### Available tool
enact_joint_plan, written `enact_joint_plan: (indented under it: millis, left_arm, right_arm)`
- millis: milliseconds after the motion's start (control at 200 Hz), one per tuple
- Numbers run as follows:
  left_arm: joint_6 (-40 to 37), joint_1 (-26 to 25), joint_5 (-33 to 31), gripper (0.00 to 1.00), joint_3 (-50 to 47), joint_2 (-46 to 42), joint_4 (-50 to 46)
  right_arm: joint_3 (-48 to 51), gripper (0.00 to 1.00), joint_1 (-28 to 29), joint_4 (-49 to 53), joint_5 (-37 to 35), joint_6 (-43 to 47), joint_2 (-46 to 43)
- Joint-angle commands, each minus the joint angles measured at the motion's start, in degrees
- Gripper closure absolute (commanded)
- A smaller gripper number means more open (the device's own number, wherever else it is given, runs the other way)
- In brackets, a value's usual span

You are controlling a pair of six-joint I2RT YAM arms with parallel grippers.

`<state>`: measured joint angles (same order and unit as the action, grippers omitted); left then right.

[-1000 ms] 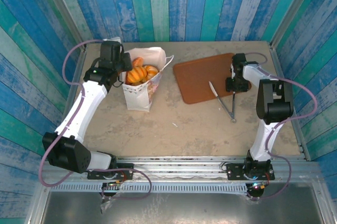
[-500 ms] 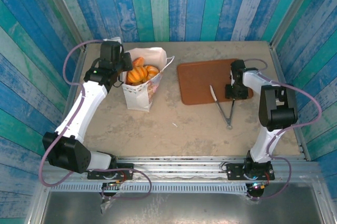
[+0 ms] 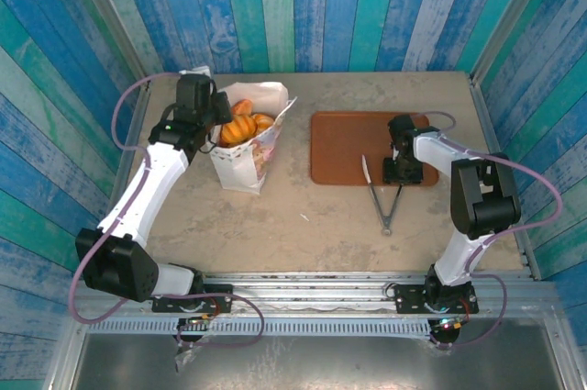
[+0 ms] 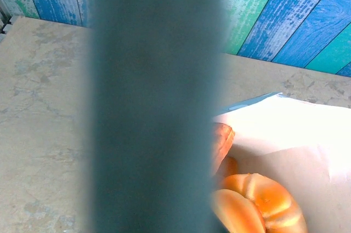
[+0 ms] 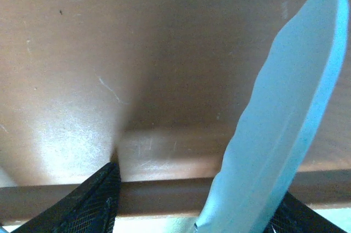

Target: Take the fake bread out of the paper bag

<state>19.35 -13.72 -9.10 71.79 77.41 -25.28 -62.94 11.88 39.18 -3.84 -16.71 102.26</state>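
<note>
The left claw (image 3: 209,107) is pictured shut at the far left rim of the paper bag (image 3: 240,168), which is stood on the table (image 3: 312,216) directly beside and below it. Whether a fold of paper is pinched between the jaws cannot be told. The fake bread (image 3: 244,124) is seen inside the open bag, just to the right of that claw, as a heap of glossy orange rolls piled near the rim. From the left wrist camera, a ridged golden bun and a second piece are shown low and to the right of the claw, against the bag's white inner wall. A broad blurred grey band is set across the middle of that view, and what it is cannot be made out. Well apart to the right, the right claw (image 3: 401,168) is held low over the near edge of the brown tray (image 3: 344,147), the bulk of which is spread beyond and to the left of it. Its black fingers (image 5: 96,203) are shown parted, with the tray's raised rim lying across beneath them. One pale blade of the metal tongs (image 3: 385,211) is seen rising between the fingers, close to the right one and clear of the left. The hinged end is laid on the table behind the claw, nearer the arm bases.
</note>
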Motion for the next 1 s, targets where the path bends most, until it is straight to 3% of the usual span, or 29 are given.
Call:
enact_joint_plan:
  millis: [0,416,836,907,997]
  left_arm:
    - [1.4,0.2,-0.6,1.0,-0.7,-2.7,5.4]
    - [0.9,0.3,-0.3,1.0,-0.6,-4.0,9.0]
    - [-4.8,0.3,0.7,1.0,2.3,0.3,17.5]
    - [-5.9,0.3,1.0,1.0,2.4,1.0,19.1]
    - [-7.7,0.3,1.7,1.0,2.7,2.1,20.8]
  right_arm:
    - [1.0,0.42,0.9,2.5,1.0,-1.5,1.0]
    - [0.3,0.38,1.5,1.6,0.7,-1.7,0.8]
    - [-7.4,0.13,1.3,7.2,-5.5,-1.2,-6.1]
    - [-6.6,0.0,1.4,7.0,-5.6,-1.7,-8.7]
    - [-4.9,0.0,1.3,7.0,-6.6,-2.3,-12.8]
